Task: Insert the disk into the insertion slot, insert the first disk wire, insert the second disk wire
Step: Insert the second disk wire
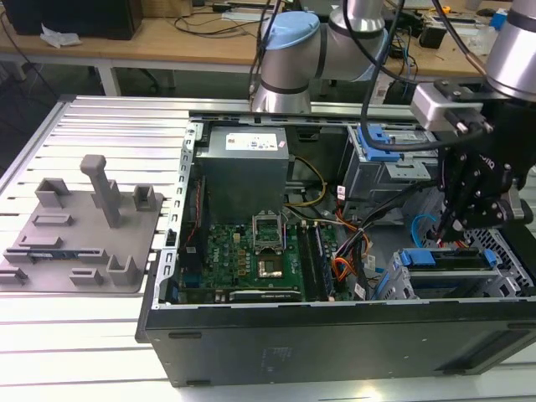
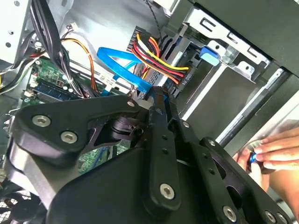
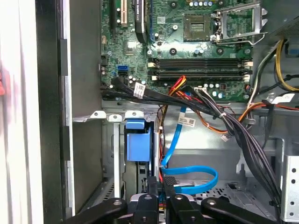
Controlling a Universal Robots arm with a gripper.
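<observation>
1 disk (image 1: 444,258), 1 blue cable (image 3: 194,179), 1 motherboard (image 1: 251,255).

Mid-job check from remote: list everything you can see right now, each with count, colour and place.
computer case: one, black, open on the slatted table.
motherboard: one, green, on the case floor.
power supply: one, grey, at the case's far end.
disk: one, blue carrier, seated in the insertion slot, grey perforated cage at the exterior view's right.
flat cable: one, blue, looping just ahead of the fingertips in the first wrist view.
wire bundle: red, yellow and black, running to the disk's end.
fixture plate: one, grey, at the exterior view's left.
person's hand: one, at the case edge.
gripper: one, black, fingers together at the blue cable.
</observation>
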